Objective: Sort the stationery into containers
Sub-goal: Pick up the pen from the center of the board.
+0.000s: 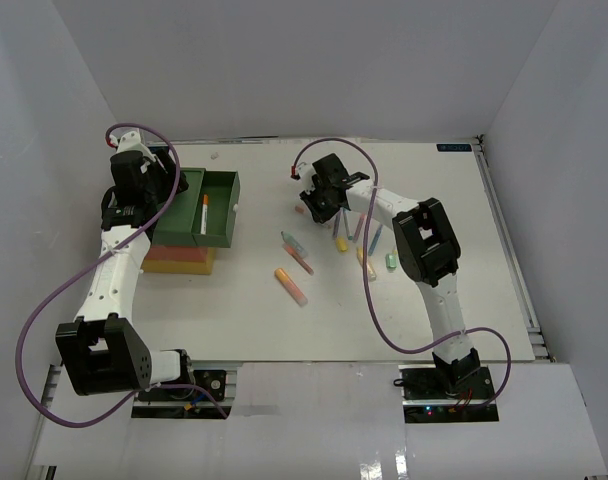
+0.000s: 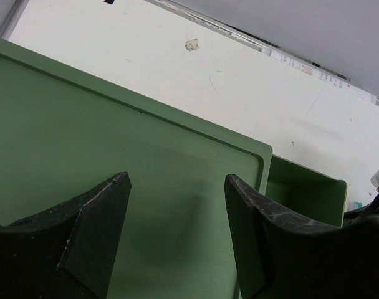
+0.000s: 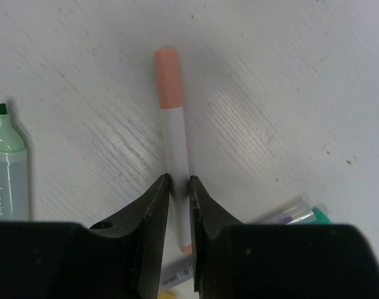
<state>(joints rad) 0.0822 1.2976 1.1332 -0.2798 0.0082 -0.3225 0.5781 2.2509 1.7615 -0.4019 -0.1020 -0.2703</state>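
My right gripper (image 3: 179,182) was clamped on the barrel of a white pen (image 3: 176,134) with a salmon cap. The pen lay flat on the table (image 3: 270,75), well to the right of the pulled-out green drawer (image 1: 220,212), with a mint highlighter (image 3: 9,168) near it. My left gripper (image 2: 177,187) hung with jaws apart and nothing between them over the flat top of the green bin (image 2: 83,124), just left of that drawer. One orange-and-white pen (image 1: 204,214) lay inside the drawer, and the other loose markers (image 1: 291,285) were scattered to its right.
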